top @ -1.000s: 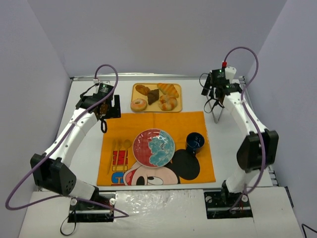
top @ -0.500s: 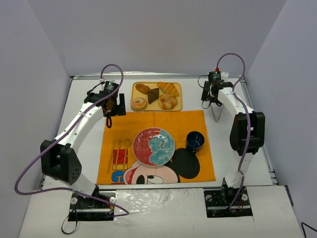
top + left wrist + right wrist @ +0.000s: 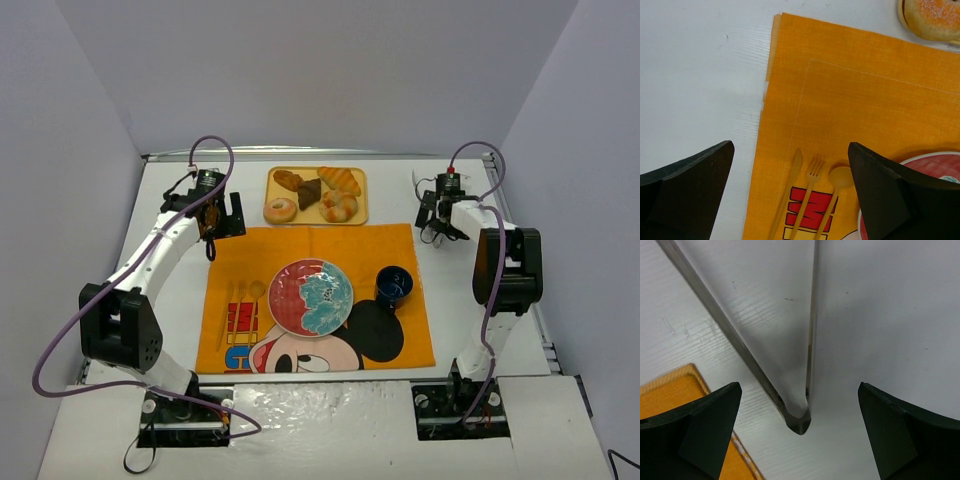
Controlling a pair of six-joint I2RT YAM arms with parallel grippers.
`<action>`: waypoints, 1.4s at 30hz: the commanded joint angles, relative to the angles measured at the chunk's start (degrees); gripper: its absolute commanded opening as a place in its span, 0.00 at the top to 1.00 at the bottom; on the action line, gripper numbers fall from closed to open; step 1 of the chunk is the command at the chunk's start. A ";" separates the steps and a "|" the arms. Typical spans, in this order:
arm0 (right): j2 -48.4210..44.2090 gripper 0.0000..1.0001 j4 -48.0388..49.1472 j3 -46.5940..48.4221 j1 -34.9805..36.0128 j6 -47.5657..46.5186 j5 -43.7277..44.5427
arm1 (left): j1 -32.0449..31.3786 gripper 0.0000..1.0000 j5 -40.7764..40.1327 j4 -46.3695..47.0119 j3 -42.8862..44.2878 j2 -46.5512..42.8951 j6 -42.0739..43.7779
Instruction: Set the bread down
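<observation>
Two arms: the left gripper (image 3: 210, 248) hangs over the far left corner of the mat; the right gripper (image 3: 437, 228) is low over bare table at the far right.
Surface: white table (image 3: 390, 190), with an orange placemat (image 3: 380, 250) bearing a cartoon mouse.
Room: plain pale grey-violet walls (image 3: 320, 70) on three sides.
Left gripper state: jaws wide apart, nothing between them; below lie a wooden knife (image 3: 790, 195), fork (image 3: 811, 187) and spoon (image 3: 839, 180).
Tray: yellow tray (image 3: 312, 218) at the far edge of the mat, holding a donut (image 3: 280, 210), a croissant (image 3: 340, 180) and other pastries.
Bread: the bread (image 3: 340, 207) sits in the tray's near right corner, just near of the croissant, well right of the left gripper and well left of the right one, touched by neither.
Mat centre: red-and-blue plate (image 3: 310, 297), with a dark blue cup (image 3: 393, 284) to its right.
Right gripper state: jaws spread wide, straddling metal tongs (image 3: 800, 420) on the table without gripping them.
Writing: pale marks on a red patch by the cutlery, not readable.
</observation>
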 commanded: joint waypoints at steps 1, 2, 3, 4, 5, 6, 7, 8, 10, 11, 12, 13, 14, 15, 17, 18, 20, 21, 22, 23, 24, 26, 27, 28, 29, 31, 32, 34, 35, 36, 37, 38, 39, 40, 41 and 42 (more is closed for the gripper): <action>-6.16 0.00 11.78 -2.43 0.87 -0.64 -3.46 | 0.27 0.03 1.25 4.02 1.01 -2.06 -1.56; -6.37 0.00 12.42 -2.91 1.13 -1.06 -2.88 | 0.27 0.03 1.57 4.29 0.85 -1.95 -1.71; -6.49 0.00 12.93 -3.34 1.30 -1.42 -2.33 | 0.27 0.03 1.87 4.52 0.74 -1.77 -1.80; -6.50 0.00 13.27 -3.73 1.35 -1.72 -1.79 | 0.27 0.03 2.16 4.72 0.69 -1.48 -1.80; -6.32 0.00 13.71 -4.06 1.34 -2.00 -1.47 | 0.30 0.03 2.25 4.76 0.75 -1.19 -1.75; -6.04 0.00 14.19 -4.34 1.30 -2.29 -1.26 | 0.34 0.03 2.21 4.72 0.87 -0.91 -1.67; -5.69 0.00 14.57 -4.53 1.28 -2.56 -1.11 | 0.36 0.03 2.23 4.63 0.93 -0.71 -1.63; -5.15 0.00 14.87 -4.55 1.28 -2.78 -1.06 | 0.40 0.03 2.35 4.56 0.97 -0.63 -1.63; -3.42 0.00 15.88 -4.50 1.28 -3.03 -1.35 | 0.52 0.03 2.67 4.69 1.09 -0.57 -1.41; -2.78 0.00 16.42 -4.56 1.28 -2.99 -1.47 | 0.53 0.03 2.71 4.64 1.11 -0.57 -1.30; -2.38 0.00 16.95 -4.59 1.28 -2.97 -1.75 | 0.53 0.03 2.71 4.55 1.17 -0.57 -1.21; -1.84 0.00 17.62 -4.42 1.31 -2.94 -1.88 | 0.56 0.03 2.63 4.50 1.31 -0.63 -0.97; -1.24 0.00 18.33 -4.20 1.35 -2.91 -1.91 | 0.60 0.03 2.52 4.46 1.46 -0.70 -0.67; -0.75 0.00 18.89 -3.90 1.37 -2.88 -1.77 | 0.66 0.03 2.32 4.47 1.51 -0.85 -0.43; 0.05 0.00 19.43 -3.29 1.28 -2.90 -1.27 | 0.73 0.03 2.20 4.56 1.44 -1.13 -0.22; 0.29 0.00 19.64 -2.99 1.28 -2.97 -1.42 | 0.80 0.03 2.28 4.70 1.37 -1.28 -0.22; 1.50 0.00 19.49 -1.69 1.28 -3.28 -2.03 | 0.80 0.03 2.43 4.86 1.22 -1.35 -0.22; 2.05 0.00 19.16 -1.08 1.28 -3.45 -2.11 | 0.80 0.03 2.39 4.88 1.20 -1.30 -0.22; 2.63 0.00 18.97 -0.28 1.28 -3.62 -2.05 | 0.80 0.03 2.36 4.94 1.26 -1.22 -0.22; 2.90 0.00 18.97 0.27 1.28 -3.64 -1.65 | 0.80 0.03 2.36 5.00 1.37 -1.10 -0.17; 3.03 0.00 19.01 0.68 1.28 -3.60 -1.12 | 0.80 0.03 2.36 5.04 1.49 -0.98 -0.08; 3.32 0.00 18.97 1.36 1.13 -3.88 -0.13 | 0.89 0.03 2.42 5.26 1.49 -0.93 -0.02; 3.57 0.00 18.87 1.76 1.03 -4.23 0.43 | 0.89 0.03 2.52 5.46 1.39 -0.93 0.03; 3.61 0.00 18.56 2.27 0.94 -4.44 0.82 | 0.89 0.03 2.61 5.64 1.30 -0.85 0.04; 4.05 0.00 18.17 3.08 0.82 -4.69 1.32 | 0.94 0.03 2.79 5.78 1.17 -0.73 -0.02; 4.62 0.00 17.62 4.31 0.63 -4.93 1.86 | 0.99 0.03 2.98 6.02 0.95 -0.63 -0.02; 4.92 0.00 17.40 4.96 0.55 -4.98 2.11 | 1.01 0.03 2.98 6.02 0.97 -0.54 0.03; 5.57 0.00 16.97 6.30 0.37 -5.06 2.54 | 1.06 0.03 2.98 6.02 1.02 -0.40 0.14; 6.08 0.00 16.78 7.07 0.25 -5.00 2.54 | 1.06 0.03 2.98 6.02 1.02 -0.40 0.21; 6.66 0.00 16.37 7.60 0.16 -4.93 2.80 | 1.09 0.03 2.95 5.99 0.99 -0.46 0.25; 7.26 0.00 15.92 8.08 0.09 -4.86 3.09 | 1.13 0.03 2.91 5.95 0.95 -0.54 0.28; 7.81 0.00 15.52 8.63 0.00 -4.74 3.27 | 1.15 0.03 2.89 5.91 0.93 -0.62 0.33; 8.32 0.00 15.16 9.24 -0.10 -4.59 3.32 | 1.15 0.03 2.89 5.86 0.93 -0.73 0.38; 8.64 0.00 14.94 9.65 -0.19 -4.22 3.20 | 1.15 0.03 2.82 5.78 0.87 -0.88 0.39; 8.90 0.00 14.84 9.93 -0.21 -4.11 3.16 | 1.15 0.03 2.80 5.76 0.78 -0.93 0.39; 9.16 0.00 14.75 10.19 -0.28 -3.80 2.79 | 1.15 0.03 2.74 5.82 0.70 -1.11 0.39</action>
